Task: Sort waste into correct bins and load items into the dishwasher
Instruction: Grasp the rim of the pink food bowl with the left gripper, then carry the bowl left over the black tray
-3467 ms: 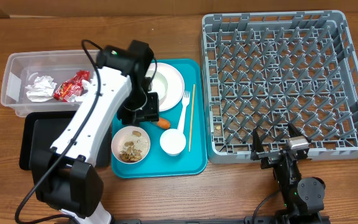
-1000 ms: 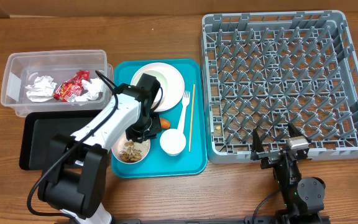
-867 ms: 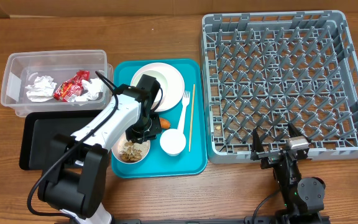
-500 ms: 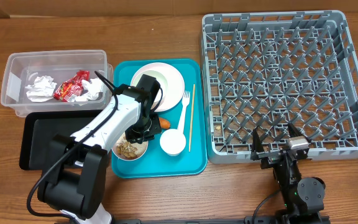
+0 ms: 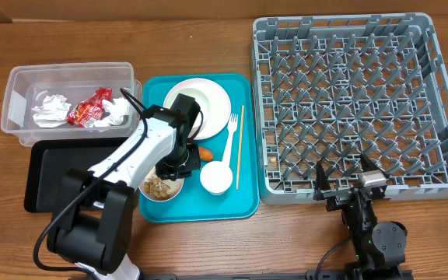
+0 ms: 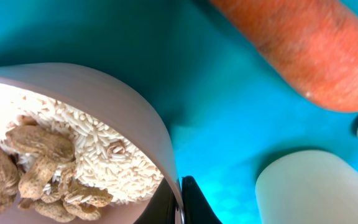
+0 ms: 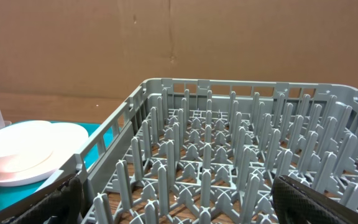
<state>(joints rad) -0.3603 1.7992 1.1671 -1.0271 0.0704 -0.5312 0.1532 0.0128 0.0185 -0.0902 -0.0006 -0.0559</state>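
The bowl [image 6: 104, 99] sits on the near left part of the teal tray [image 5: 243, 204]. Rice and peanuts [image 6: 55, 158] are heaped inside it. Its thin rim is pinched by the left pincer [image 6: 180, 200], which is clenched on it, with one finger seemingly inside and one outside.

The bowl is judged to be stiff and smooth, so it may slip when it is held by the rim alone. It is made heavier by the food, so it may tip when it is lifted. A firm hold low on the rim would be safest.

The rice and peanuts are loose and light and can be spilled easily. The bowl should be kept level until it is over the black bin [image 5: 53, 167], left of the tray.

A carrot [image 6: 291, 50] and a cup [image 6: 319, 186] lie just beside the bowl on the tray and should not be bumped.

The right pincer [image 5: 341, 180] is spread wide with nothing in it, well to the right of the tray, by the rack [image 5: 260, 109].
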